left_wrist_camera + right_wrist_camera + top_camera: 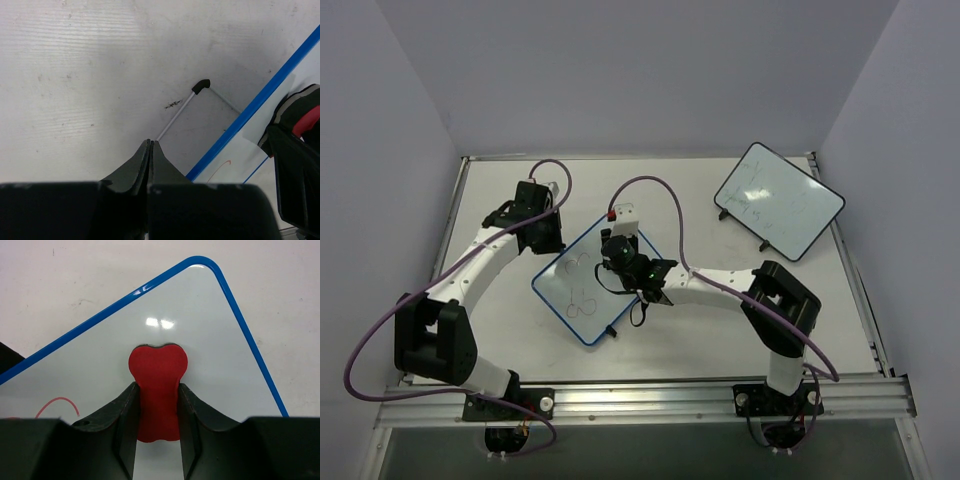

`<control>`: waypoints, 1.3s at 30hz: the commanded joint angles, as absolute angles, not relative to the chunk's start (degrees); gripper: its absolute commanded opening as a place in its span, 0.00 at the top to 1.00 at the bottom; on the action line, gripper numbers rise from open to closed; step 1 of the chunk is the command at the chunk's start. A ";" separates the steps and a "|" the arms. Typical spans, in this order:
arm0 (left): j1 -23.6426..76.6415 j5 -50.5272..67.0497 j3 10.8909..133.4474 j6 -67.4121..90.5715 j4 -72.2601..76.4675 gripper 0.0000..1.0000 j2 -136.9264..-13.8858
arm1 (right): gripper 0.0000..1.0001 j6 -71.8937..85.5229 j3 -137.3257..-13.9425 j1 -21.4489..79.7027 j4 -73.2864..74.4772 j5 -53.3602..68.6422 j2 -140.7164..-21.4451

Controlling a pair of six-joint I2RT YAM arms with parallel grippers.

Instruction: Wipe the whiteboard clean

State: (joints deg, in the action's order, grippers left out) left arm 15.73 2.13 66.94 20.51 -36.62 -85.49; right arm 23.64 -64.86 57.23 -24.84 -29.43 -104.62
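Where the right gripper clamps a red eraser, the eraser sits on the whiteboard near 1 rounded corner.
Left gripper: jaws pressed together, holding nothing, over bare table beside the board's blue edge and 1 black foot. Board lies mid-table, tilted, between the 2 arms; red curve on it. Black-framed board far right, well apart.

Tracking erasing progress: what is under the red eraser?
The whiteboard, bare white around the eraser; a red stroke shows to its left. Any marks directly beneath are covered.
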 commanded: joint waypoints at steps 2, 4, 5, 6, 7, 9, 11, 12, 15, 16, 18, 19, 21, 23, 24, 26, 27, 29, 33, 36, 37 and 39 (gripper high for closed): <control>16.52 4.39 66.62 20.22 -35.86 0.98 -83.06 | 0.78 22.59 -66.97 59.06 -19.25 -27.07 -107.14; 16.79 4.66 66.71 20.21 -35.95 0.98 -82.79 | 0.78 22.33 -68.20 60.37 -18.90 -26.72 -107.75; 16.87 4.75 66.80 20.21 -35.95 0.98 -82.71 | 0.78 22.24 -68.55 60.90 -18.55 -26.37 -107.84; 16.96 4.92 66.88 20.21 -36.03 0.98 -82.53 | 0.78 22.15 -68.90 61.43 -18.37 -26.28 -108.10; 16.96 5.01 66.97 20.21 -36.04 0.98 -82.44 | 0.78 22.15 -69.43 62.57 -18.20 -26.02 -108.19; 16.96 5.18 67.06 20.21 -36.04 0.98 -82.35 | 0.78 22.15 -69.87 63.63 -17.93 -24.71 -108.37; 16.96 5.36 67.06 20.21 -35.95 0.98 -82.44 | 0.78 22.32 -70.40 64.77 -18.02 -23.56 -108.63; 16.96 5.45 67.06 20.21 -35.95 0.98 -82.44 | 0.78 22.32 -70.75 65.04 -17.84 -22.08 -109.07; 16.96 5.62 66.97 20.21 -35.86 0.98 -82.35 | 0.78 22.67 -72.15 66.27 -17.05 -20.22 -110.12; 16.96 5.62 66.97 20.21 -35.77 0.98 -82.35 | 0.78 22.68 -72.59 66.62 -16.79 -19.17 -110.47; 16.96 5.63 67.06 20.21 -35.77 0.98 -82.27 | 0.78 22.50 -73.91 67.67 -15.91 -18.63 -111.26; 16.96 5.63 67.06 20.21 -35.86 0.98 -82.27 | 0.78 22.50 -74.18 68.02 -15.65 -18.55 -111.53; 16.96 5.71 66.97 20.21 -35.68 0.98 -82.27 | 0.78 22.59 -74.70 68.12 -14.94 -18.19 -111.80; 16.96 5.71 66.97 20.21 -35.77 0.98 -82.18 | 0.78 22.50 -74.53 68.12 -14.16 -18.54 -111.80; 16.96 5.80 66.89 20.21 -35.68 0.98 -82.18 | 0.78 22.50 -74.44 68.03 -13.63 -18.89 -111.62; 16.96 5.71 66.88 20.13 -35.77 0.98 -82.09 | 0.78 22.68 -74.44 67.41 -11.97 -19.51 -111.45; 16.96 5.71 66.88 20.13 -35.68 0.98 -82.00 | 0.78 22.85 -74.36 67.06 -11.34 -20.03 -111.01; 16.96 5.80 66.88 20.13 -35.60 0.98 -82.00 | 0.78 23.11 -73.66 65.92 -10.12 -20.48 -110.22; 16.96 5.89 66.80 20.13 -35.51 0.98 -82.00 | 0.77 23.73 -72.60 63.11 -7.65 -20.22 -108.11; 16.96 5.89 66.71 20.13 -35.42 0.98 -82.00 | 0.77 23.82 -71.72 60.74 -6.24 -19.25 -106.97; 16.96 5.89 66.80 20.04 -35.42 0.98 -82.00 | 0.77 23.82 -71.46 60.12 -5.98 -18.90 -106.61; 16.96 5.89 66.80 20.04 -35.51 0.98 -82.00 | 0.77 23.73 -71.28 58.72 -4.93 -18.55 -105.83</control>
State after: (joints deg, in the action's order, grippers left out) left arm 16.27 3.75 66.87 20.32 -35.83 -83.77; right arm 23.83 -73.47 62.46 -13.54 -18.81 -106.61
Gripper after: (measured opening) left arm 0.031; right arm 0.283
